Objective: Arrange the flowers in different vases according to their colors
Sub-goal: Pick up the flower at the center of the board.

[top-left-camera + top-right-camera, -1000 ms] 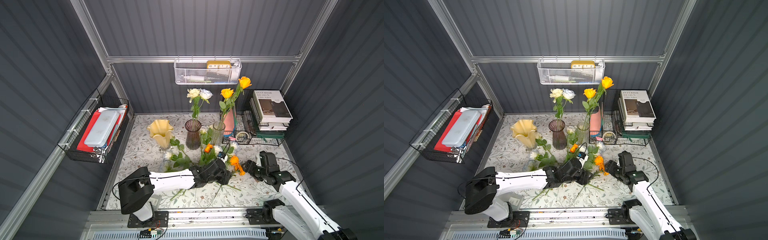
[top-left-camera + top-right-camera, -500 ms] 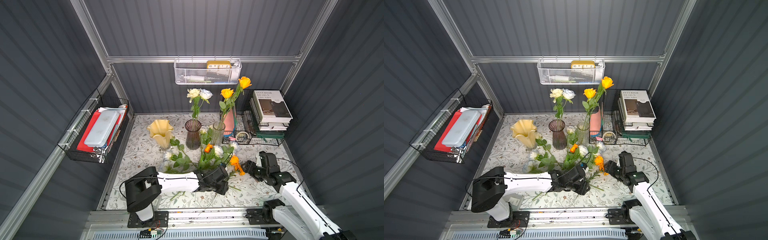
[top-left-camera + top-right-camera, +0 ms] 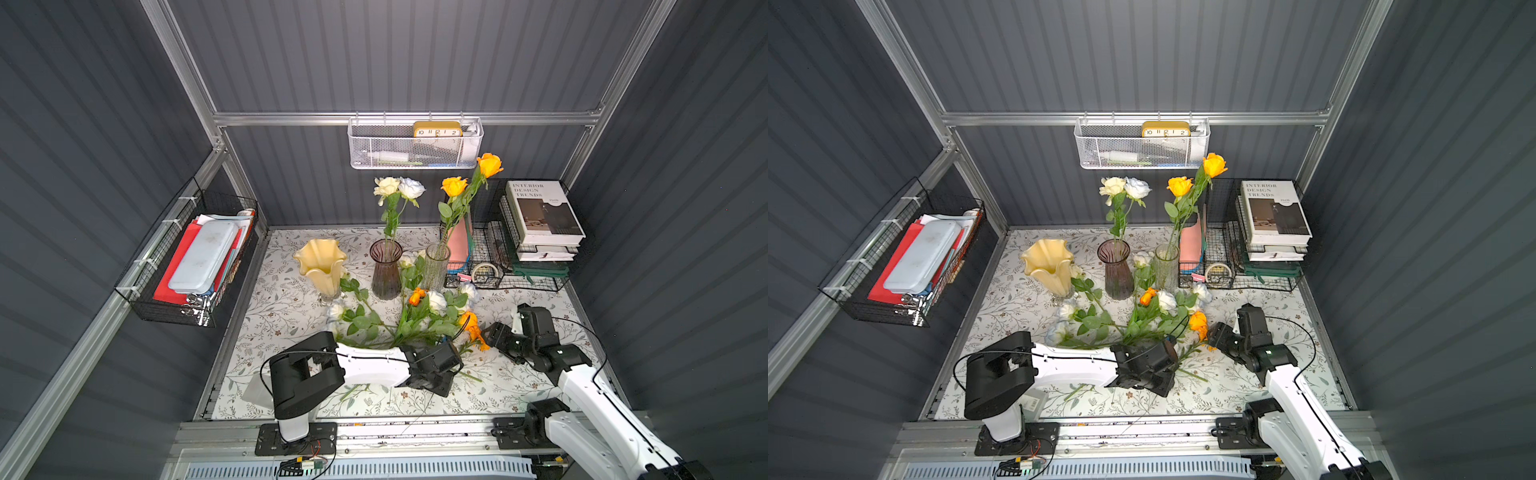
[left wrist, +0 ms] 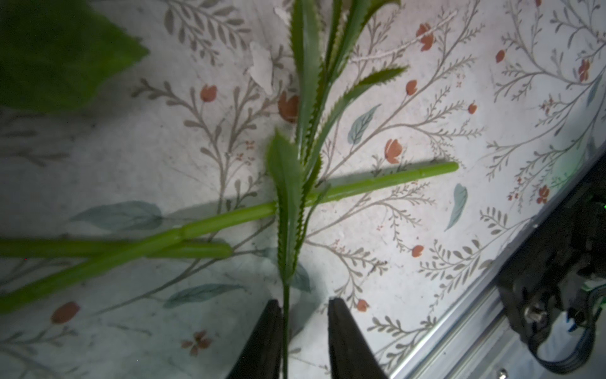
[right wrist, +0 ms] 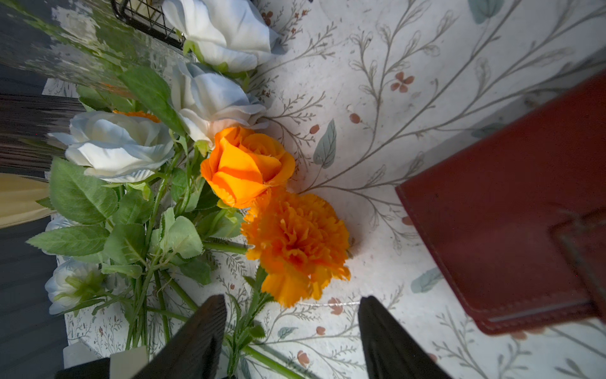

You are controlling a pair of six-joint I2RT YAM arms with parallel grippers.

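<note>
Floral tablecloth (image 3: 291, 307) across lower centre of both top views. Loose flowers (image 3: 415, 320) heaped at centre, heads toward the vases, stems toward bottom of frame. Just above the heap, left to right: pale yellow vase (image 3: 320, 266); purple vase (image 3: 385, 270) with two pale roses (image 3: 399, 189); clear vase (image 3: 435, 266) with two orange roses (image 3: 469, 178). Right gripper (image 5: 292, 300) right of heap, jaws wide apart, gripping nothing, marigold (image 5: 295, 242) just ahead. Left gripper (image 4: 305, 303) at stem ends, jaws narrowly apart, straddling thin stem (image 4: 286, 315) touching one finger, not clamped.
</note>
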